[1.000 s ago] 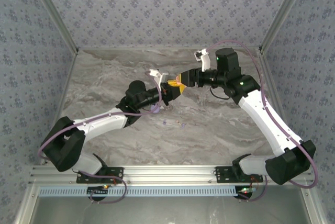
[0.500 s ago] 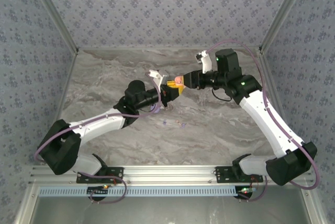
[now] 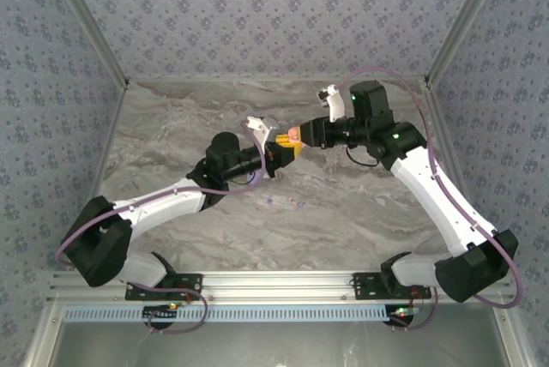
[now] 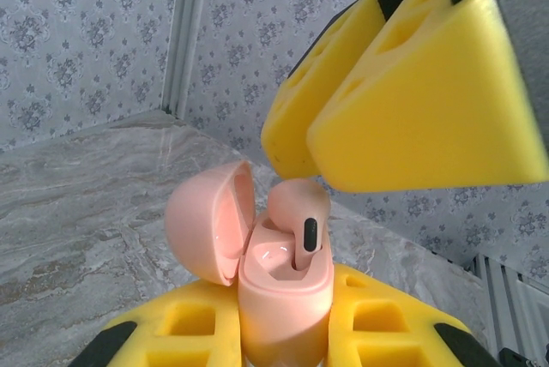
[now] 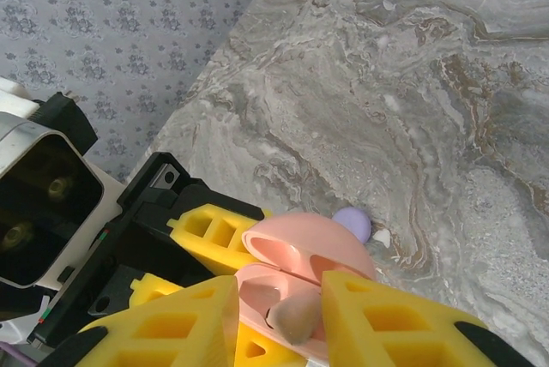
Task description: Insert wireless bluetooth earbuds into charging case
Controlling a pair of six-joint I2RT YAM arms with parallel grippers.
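Top external: the right gripper (image 3: pixel 302 135) has closed in on the charging case (image 3: pixel 292 134), which the left gripper (image 3: pixel 281 149) clamps above the bench (image 3: pixel 369 204). Two lilac bits (image 3: pixel 271 202) lie on the bench, nearer the arm bases than the case.

Left wrist: one earbud (image 4: pixel 298 213) stands stem-down in the one open case, apparently nearly seated.

Right wrist: right jaws, narrowed, straddle that earbud; whether they pinch it I cannot tell.

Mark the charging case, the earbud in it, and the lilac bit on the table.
charging case (image 4: pixel 285 294), left wrist view, body front.
earbud (image 4: pixel 296 207), left wrist view, rounded head.
lilac bit (image 5: pixel 352 223), right wrist view, top.
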